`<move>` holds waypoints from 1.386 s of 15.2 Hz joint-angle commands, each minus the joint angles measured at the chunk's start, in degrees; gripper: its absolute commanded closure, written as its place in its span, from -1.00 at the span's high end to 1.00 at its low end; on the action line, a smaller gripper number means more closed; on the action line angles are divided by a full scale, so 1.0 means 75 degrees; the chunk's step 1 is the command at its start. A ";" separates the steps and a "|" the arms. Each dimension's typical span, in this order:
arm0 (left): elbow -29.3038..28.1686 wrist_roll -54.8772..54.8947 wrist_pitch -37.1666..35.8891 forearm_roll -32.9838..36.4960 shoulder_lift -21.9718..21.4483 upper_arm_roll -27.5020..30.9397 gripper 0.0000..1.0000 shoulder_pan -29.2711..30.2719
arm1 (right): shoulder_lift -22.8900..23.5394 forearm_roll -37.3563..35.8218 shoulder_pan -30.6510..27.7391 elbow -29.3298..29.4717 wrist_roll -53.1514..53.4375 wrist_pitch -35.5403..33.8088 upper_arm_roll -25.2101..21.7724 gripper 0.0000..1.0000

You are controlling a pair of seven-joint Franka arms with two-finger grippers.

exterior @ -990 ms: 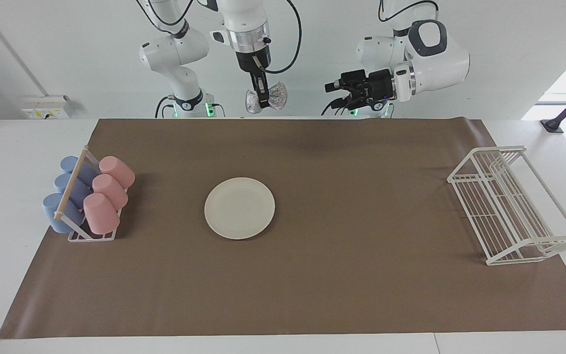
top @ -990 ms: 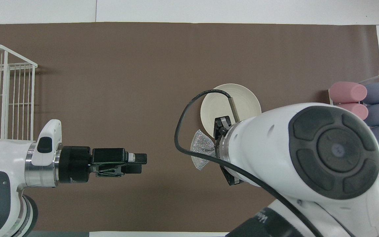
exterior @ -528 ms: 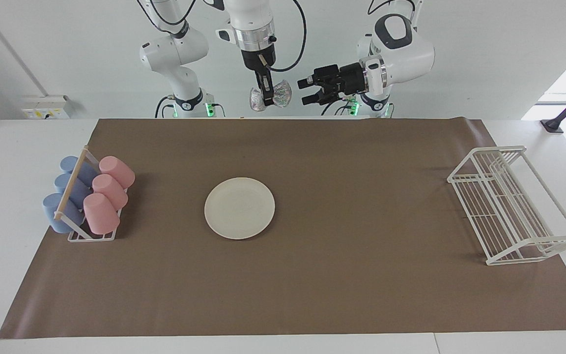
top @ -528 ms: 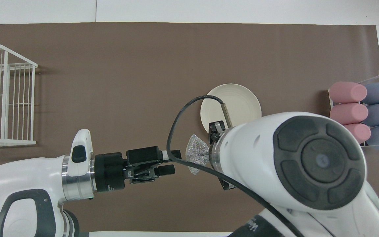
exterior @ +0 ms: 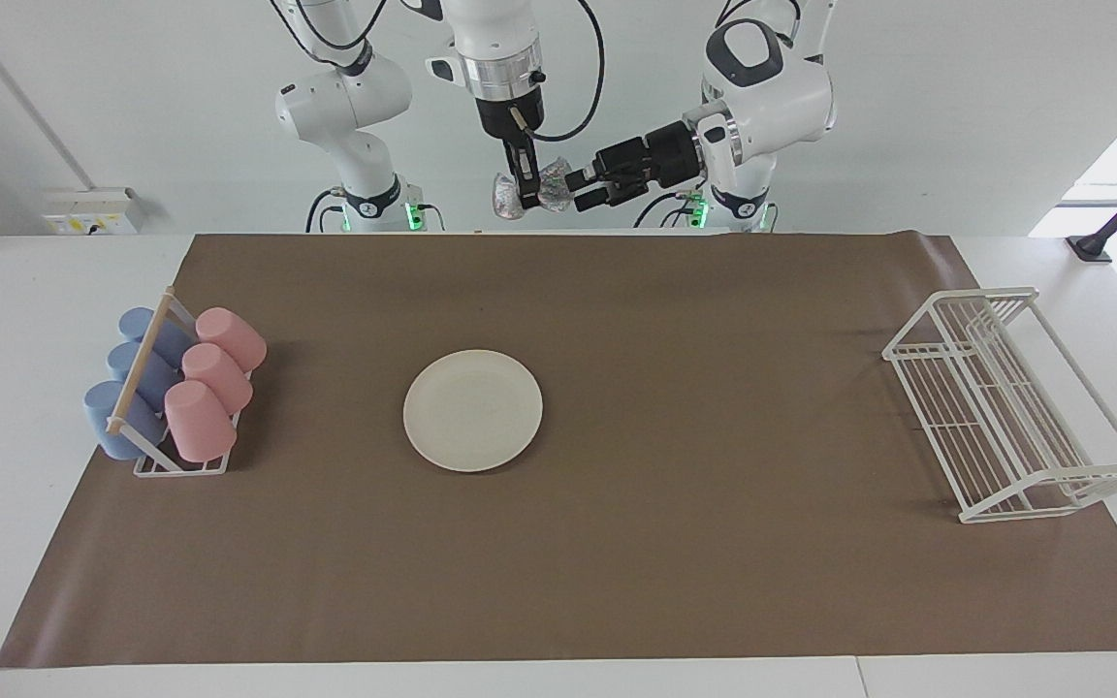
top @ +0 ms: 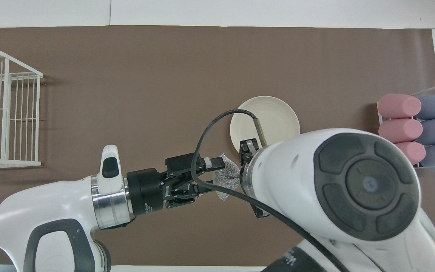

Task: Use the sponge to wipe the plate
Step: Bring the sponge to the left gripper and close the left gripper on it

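Item: sponge (exterior: 539,186), pinched by the closed right gripper (exterior: 523,199) above the brown mat (exterior: 714,407); left gripper (exterior: 583,189), jaws spread, flanked it. Plate (exterior: 472,410) lay mid-mat, between cup rack (exterior: 175,393) (3 pink, 3 blue) and wire rack (exterior: 1014,402). White table, white wall.

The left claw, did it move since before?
Yes. The left claw swung away from the white wire rack toward the right claw, and now reaches the sponge held there, high above the mat.
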 commanded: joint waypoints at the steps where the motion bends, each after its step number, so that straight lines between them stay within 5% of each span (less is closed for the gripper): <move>1: 0.0122 -0.0143 0.0176 -0.0086 0.0083 -0.0065 0.69 -0.0079 | -0.0106 -0.0102 -0.0028 -0.0143 0.0034 0.0100 0.0013 -1.00; 3: 0.0169 -0.0247 0.0152 -0.0086 0.0083 -0.0077 0.19 -0.0091 | -0.0106 -0.0114 -0.0028 -0.0143 0.0011 0.0100 0.0001 -1.00; 5: 0.0204 -0.0481 -0.0057 -0.0086 0.0095 -0.0089 -0.74 -0.0149 | -0.0106 -0.0114 -0.0028 -0.0131 0.0010 0.0100 0.0001 -1.00; 6: 0.0204 -0.0610 -0.0151 -0.0086 0.0095 -0.0065 -1.00 -0.0126 | -0.0106 -0.0114 -0.0040 -0.0131 0.0010 0.0100 0.0001 -1.00; 13: 0.0216 -0.0951 -0.0363 -0.0062 0.0095 -0.0007 -1.00 -0.0009 | -0.0094 -0.0114 -0.0052 -0.0108 0.0010 0.0077 0.0001 -1.00; 14: 0.0216 -0.0951 -0.0386 -0.0051 0.0083 -0.0007 -1.00 0.0015 | -0.0094 -0.0137 -0.0075 -0.0096 0.0010 0.0053 0.0001 -0.88; 16: 0.0216 -0.0975 -0.0398 -0.0039 0.0083 -0.0007 -1.00 0.0085 | -0.0094 -0.0208 -0.0087 -0.0108 0.0022 0.0053 0.0001 0.48; 19: 0.0228 -0.1056 -0.0422 -0.0016 0.0083 -0.0007 -1.00 0.0085 | -0.0106 -0.0231 -0.0192 -0.0096 -0.0701 0.0018 -0.0022 0.98; 21: 0.0216 -0.1068 -0.0410 0.0008 0.0083 -0.0007 -1.00 0.0097 | -0.0117 -0.0231 -0.0379 -0.0108 -0.2033 0.0006 -0.0034 1.00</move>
